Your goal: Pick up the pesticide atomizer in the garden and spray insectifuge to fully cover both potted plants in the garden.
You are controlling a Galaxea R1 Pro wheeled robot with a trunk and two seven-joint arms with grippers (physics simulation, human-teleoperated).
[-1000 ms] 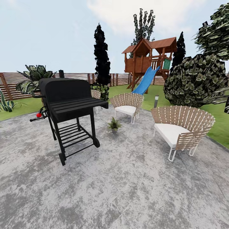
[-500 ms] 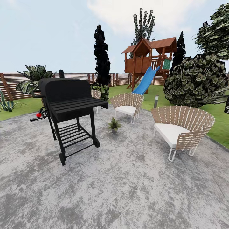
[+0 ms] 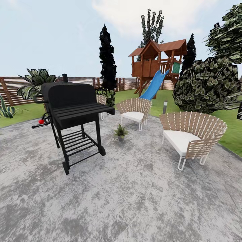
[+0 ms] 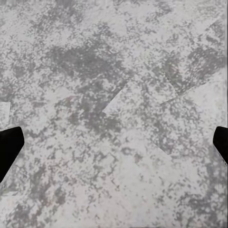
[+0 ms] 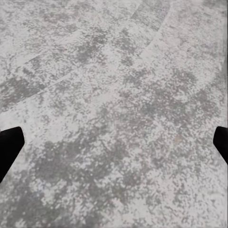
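A: How are the fingers?
B: Left gripper (image 4: 114, 142) and right gripper (image 5: 114, 142) hang spread wide over bare patio (image 3: 134, 201), pinching nothing.
A: And the atomizer?
B: I can't find it. One potted plant (image 3: 120, 131) sits at twelve o'clock, between the grill (image 3: 72, 111) and the wicker chairs (image 3: 190, 134), roughly equally reachable by either arm.

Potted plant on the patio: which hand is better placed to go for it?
Neither left nor right wins yet. The potted plant sits far off, about straight ahead, and the left hand and right hand both hang open over bare patio.
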